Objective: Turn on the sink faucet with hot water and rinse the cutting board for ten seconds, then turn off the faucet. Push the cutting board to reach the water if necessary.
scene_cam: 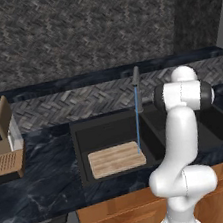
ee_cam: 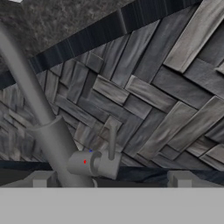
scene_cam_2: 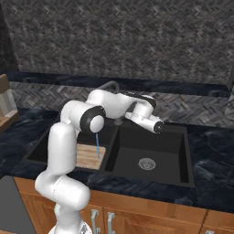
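The black double sink (scene_cam: 82,153) holds the tan cutting board (scene_cam: 115,159) flat in its left basin. From the dark grey faucet (scene_cam: 137,85) a thin blue stream of water (scene_cam: 137,120) falls onto the board's right end; both board (scene_cam_2: 87,156) and water (scene_cam_2: 97,147) also show in the right base view. In the hand view my gripper (ee_cam: 110,181) is open, its fingertips (ee_cam: 40,179) wide apart. Just ahead of them are the faucet's grey tube (ee_cam: 41,118) and its small lever handle (ee_cam: 112,142), which stands up from the valve body. Nothing is held.
A brown-and-tan appliance with a slatted tray (scene_cam: 3,150) stands on the dark marble counter (scene_cam: 39,190) left of the sink. The right basin has a silver drain (scene_cam_2: 146,163). A herringbone tile backsplash (ee_cam: 166,100) rises close behind the faucet. Wooden cabinets (scene_cam_2: 137,215) run below.
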You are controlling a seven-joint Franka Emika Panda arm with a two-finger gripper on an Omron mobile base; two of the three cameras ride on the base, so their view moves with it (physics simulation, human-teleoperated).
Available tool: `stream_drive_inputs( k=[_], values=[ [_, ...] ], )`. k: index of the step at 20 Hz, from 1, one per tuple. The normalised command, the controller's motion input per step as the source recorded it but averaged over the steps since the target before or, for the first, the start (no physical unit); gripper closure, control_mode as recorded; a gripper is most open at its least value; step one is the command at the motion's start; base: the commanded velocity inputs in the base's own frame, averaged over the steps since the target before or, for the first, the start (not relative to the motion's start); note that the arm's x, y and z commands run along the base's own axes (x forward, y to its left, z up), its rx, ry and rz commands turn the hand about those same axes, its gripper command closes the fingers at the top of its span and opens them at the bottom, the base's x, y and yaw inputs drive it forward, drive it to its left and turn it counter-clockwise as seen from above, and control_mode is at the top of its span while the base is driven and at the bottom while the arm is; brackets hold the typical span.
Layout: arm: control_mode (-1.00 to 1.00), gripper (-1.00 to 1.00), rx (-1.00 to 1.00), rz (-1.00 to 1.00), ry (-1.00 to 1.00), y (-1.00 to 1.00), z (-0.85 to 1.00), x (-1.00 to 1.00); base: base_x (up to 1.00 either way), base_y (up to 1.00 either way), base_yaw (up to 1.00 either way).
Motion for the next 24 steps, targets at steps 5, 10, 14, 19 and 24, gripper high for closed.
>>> stream_drive_inputs(
  k=[5,10,14,19,24],
  values=[
    [-1.0,-1.0,0.0,0.0,0.0,0.0,0.0,0.0,0.0,0.0,0.0],
    [-1.0,-1.0,0.0,0.0,0.0,0.0,0.0,0.0,0.0,0.0,0.0],
    [-1.0,-1.0,0.0,0.0,0.0,0.0,0.0,0.0,0.0,0.0,0.0],
    [-1.0,-1.0,0.0,0.0,0.0,0.0,0.0,0.0,0.0,0.0,0.0],
    [-1.0,-1.0,0.0,0.0,0.0,0.0,0.0,0.0,0.0,0.0,0.0]
  ],
)
